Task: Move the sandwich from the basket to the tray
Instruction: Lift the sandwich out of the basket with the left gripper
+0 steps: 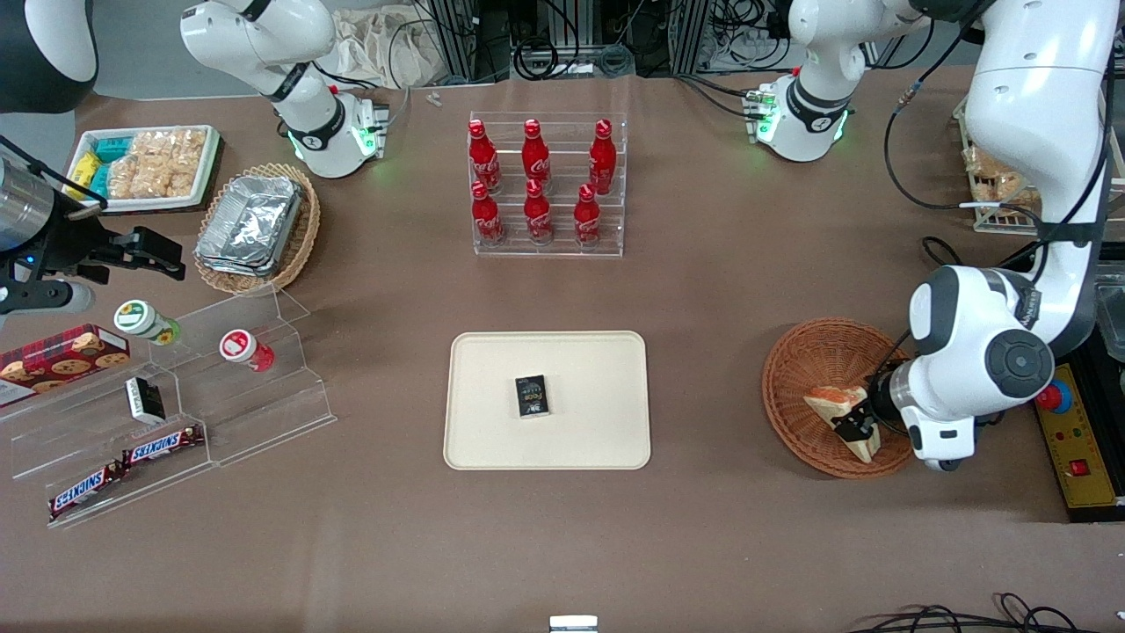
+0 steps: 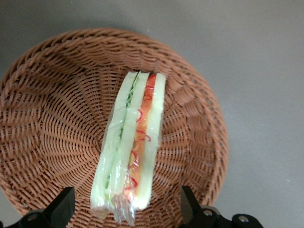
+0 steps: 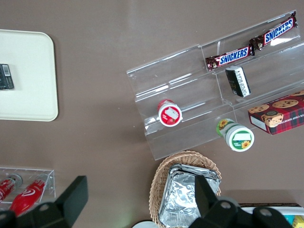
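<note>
The sandwich (image 2: 135, 142), a clear-wrapped wedge of pale bread with red and green filling, lies on its edge in the round reddish-brown wicker basket (image 2: 52, 118). My left gripper (image 2: 126, 209) is open and low over the basket. Its two black fingers (image 2: 64, 206) stand apart on either side of the sandwich's end, with gaps showing. From the front, the gripper (image 1: 857, 428) is above the basket (image 1: 795, 352) over the sandwich (image 1: 833, 401), toward the working arm's end of the table. The cream tray (image 1: 492, 369) lies mid-table.
A small black packet (image 1: 531, 396) lies on the tray. A clear rack of red bottles (image 1: 547, 189) stands farther from the camera than the tray. A yellow control box with red buttons (image 1: 1077, 440) sits beside the basket. A clear stepped shelf with Snickers bars (image 1: 163, 444) stands toward the parked arm's end.
</note>
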You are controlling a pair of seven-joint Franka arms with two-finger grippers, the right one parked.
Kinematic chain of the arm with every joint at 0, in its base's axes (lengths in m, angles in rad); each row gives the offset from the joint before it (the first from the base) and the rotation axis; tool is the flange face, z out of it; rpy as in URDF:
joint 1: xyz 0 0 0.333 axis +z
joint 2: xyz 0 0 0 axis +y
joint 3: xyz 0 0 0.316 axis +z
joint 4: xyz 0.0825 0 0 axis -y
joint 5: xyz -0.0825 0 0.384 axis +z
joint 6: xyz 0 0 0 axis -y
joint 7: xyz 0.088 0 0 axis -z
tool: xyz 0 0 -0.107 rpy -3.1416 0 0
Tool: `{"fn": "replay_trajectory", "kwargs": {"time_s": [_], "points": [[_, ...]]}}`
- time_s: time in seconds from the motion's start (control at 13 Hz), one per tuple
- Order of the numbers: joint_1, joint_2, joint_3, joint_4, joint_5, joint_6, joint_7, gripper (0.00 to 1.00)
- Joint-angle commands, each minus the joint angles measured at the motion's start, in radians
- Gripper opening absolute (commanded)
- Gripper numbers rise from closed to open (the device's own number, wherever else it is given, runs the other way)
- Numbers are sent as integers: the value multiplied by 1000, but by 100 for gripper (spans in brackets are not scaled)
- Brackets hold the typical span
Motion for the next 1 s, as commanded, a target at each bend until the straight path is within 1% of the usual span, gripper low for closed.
{"fn": "replay_trajectory", "kwargs": {"time_s": [0.0,0.15,0.23,0.38,0.46,0.69,0.77,0.92], "points": [[6,4,4,-33,21,36,-17,100],[6,21,4,-33,48,52,-18,100],[6,24,6,-32,51,59,-18,78],[3,29,4,-16,52,59,-17,7],[3,34,4,-1,52,59,-18,0],[6,9,3,8,52,40,6,0],[7,-38,3,7,50,-14,26,0],[6,-141,-5,34,30,-188,86,0]]}}
